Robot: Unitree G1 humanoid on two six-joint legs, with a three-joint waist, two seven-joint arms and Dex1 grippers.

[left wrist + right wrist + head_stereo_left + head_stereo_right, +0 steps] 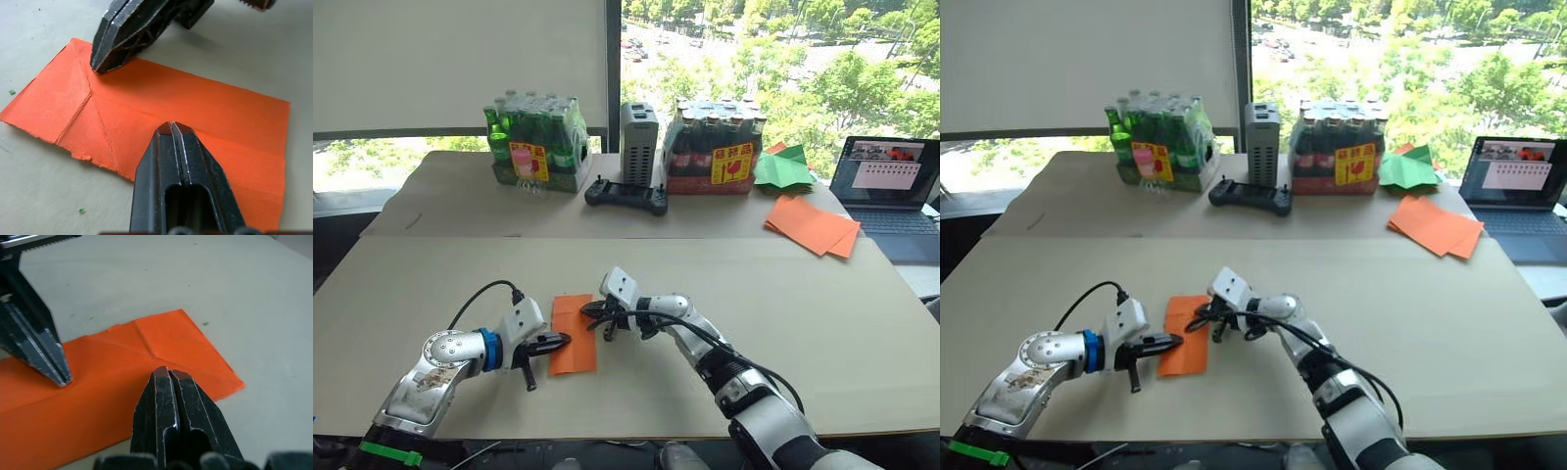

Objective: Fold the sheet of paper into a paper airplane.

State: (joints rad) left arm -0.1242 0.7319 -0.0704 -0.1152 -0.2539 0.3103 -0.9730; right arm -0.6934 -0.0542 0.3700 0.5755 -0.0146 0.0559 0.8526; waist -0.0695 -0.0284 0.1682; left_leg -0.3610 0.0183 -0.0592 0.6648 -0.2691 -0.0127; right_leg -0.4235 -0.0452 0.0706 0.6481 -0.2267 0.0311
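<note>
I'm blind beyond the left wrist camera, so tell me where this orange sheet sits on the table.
Observer: The sheet of paper lies flat on the near table, towards its front edge, between the two arms.
Operator: Say whose black tip is at the sheet's far edge.
Observer: That is the right gripper, fingers shut, reaching in from the robot's right.
Operator: List any spare paper.
Observer: A pile of orange sheets lies further back on the right, near a green paper shape.
</note>
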